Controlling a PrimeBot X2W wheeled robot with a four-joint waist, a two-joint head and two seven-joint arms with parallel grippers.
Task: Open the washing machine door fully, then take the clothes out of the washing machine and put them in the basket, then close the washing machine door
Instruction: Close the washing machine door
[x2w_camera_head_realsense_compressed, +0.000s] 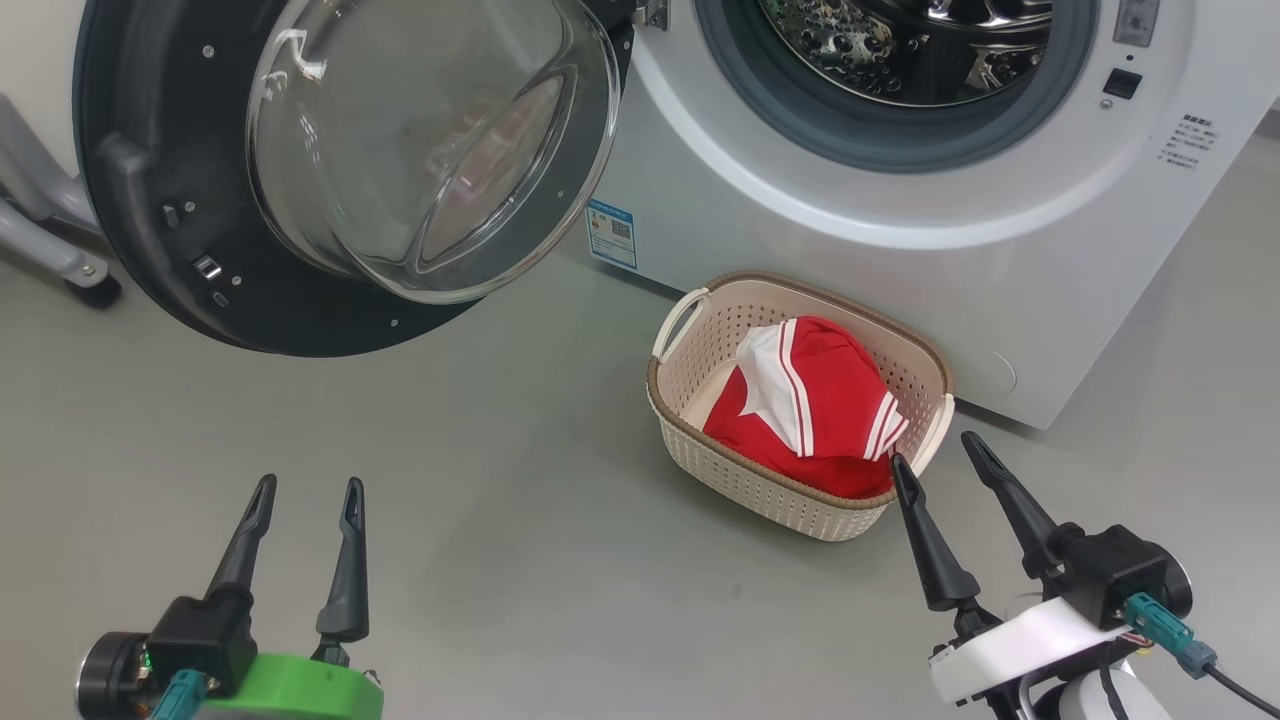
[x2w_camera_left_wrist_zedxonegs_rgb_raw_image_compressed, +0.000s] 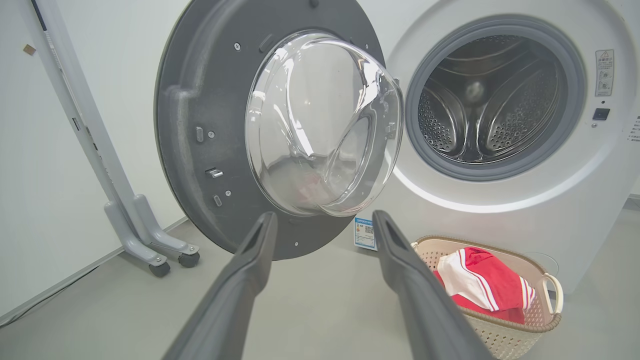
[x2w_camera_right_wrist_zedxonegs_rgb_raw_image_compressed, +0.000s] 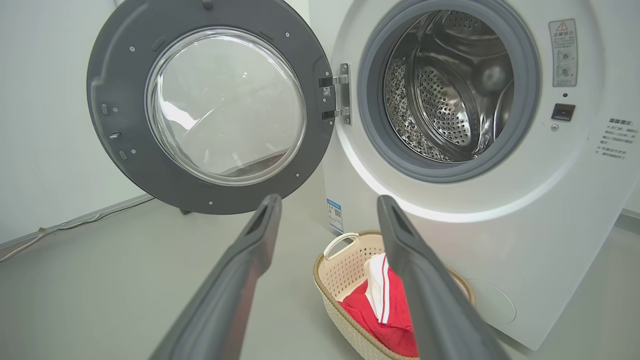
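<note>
Treat the washing machine (x2w_camera_head_realsense_compressed: 900, 260) as unloaded: its steel drum (x2w_camera_head_realsense_compressed: 900, 50) shows no fabric in either wrist view. The washing machine door (x2w_camera_head_realsense_compressed: 150, 200) stands swung wide on the hinge at the left of the opening, with its inner face and glass bowl (x2w_camera_head_realsense_compressed: 430, 150) toward you. The basket (x2w_camera_head_realsense_compressed: 668, 400) sits on the floor (x2w_camera_head_realsense_compressed: 500, 520) just beside the machine's front, below the opening; the clothes (x2w_camera_head_realsense_compressed: 820, 410), red with white striped panels, lie inside it. Both hands are open and hold nothing; the left hand (x2w_camera_head_realsense_compressed: 309, 490) hovers over bare floor short of the door; the right hand (x2w_camera_head_realsense_compressed: 935, 452) hovers just beside the basket's near corner.

Judged from this layout, only closing the door is left. Expect these faults:
- A push on the bulging glass may slide off, the surface being smooth and curved; press the black rim instead.
- A weak push may leave the latch unengaged.
- A finger left between rim and grey seal (x2w_camera_head_realsense_compressed: 760, 110) may be pinched.
- A careless sweep of the right hand may knock the basket; whether the door's lower edge clears the basket rim cannot be told.
</note>
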